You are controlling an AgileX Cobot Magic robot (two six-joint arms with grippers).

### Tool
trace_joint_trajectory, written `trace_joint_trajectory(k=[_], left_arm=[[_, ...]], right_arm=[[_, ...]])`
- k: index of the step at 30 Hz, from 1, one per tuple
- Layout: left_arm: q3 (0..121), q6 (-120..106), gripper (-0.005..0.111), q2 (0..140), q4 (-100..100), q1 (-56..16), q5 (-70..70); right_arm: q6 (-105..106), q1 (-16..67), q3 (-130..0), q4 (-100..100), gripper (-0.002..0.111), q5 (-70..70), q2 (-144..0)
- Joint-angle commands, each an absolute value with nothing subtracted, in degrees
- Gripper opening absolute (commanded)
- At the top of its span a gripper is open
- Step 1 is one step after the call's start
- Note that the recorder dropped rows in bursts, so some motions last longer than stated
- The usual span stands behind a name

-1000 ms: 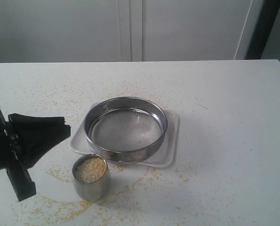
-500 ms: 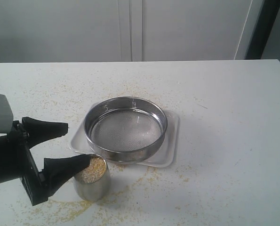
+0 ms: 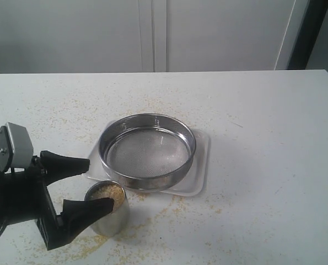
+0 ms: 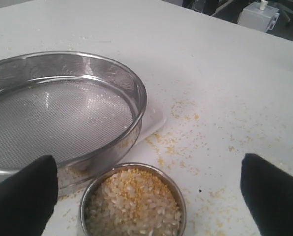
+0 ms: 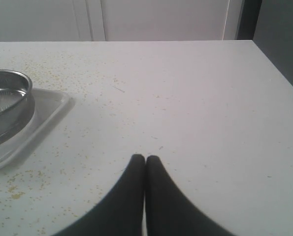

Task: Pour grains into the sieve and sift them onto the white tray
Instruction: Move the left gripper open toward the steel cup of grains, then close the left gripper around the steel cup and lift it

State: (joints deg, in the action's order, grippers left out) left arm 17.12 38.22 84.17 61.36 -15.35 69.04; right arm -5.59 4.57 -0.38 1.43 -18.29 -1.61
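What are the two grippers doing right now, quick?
Left gripper: open wide at the steel cup, holding nothing.
Right gripper: closed, holding nothing.

Your left gripper [image 3: 101, 183] sits low with its jaws spread wide; your right gripper [image 5: 145, 159] hangs pinched fully together.

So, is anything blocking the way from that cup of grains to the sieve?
Nothing visible. The steel cup of grains stands right beside the open-topped sieve, with the left end effector open on either side of it.
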Motion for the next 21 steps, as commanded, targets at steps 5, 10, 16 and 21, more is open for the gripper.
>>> trace_joint_trajectory(k=[5, 10, 16, 21], left_arm=[[16.7, 28.6, 0.105, 90.5, 59.2, -15.6, 70.0], [17.1, 25.4, 0.105, 92.8, 57.8, -16.1, 70.0], [19.3, 23.2, 0.105, 95.4, 55.2, -20.6, 70.0], [20.6, 22.2, 0.105, 96.7, 50.7, -21.5, 70.0]], right_arm=[[-4.9, 4.7, 0.0, 1.5, 0.0, -17.9, -1.2], [-4.9, 4.7, 0.0, 1.5, 0.0, -17.9, -1.2], [-4.9, 4.7, 0.0, 1.5, 0.0, -17.9, -1.2], [-4.9, 4.7, 0.0, 1.5, 0.0, -17.9, -1.2]])
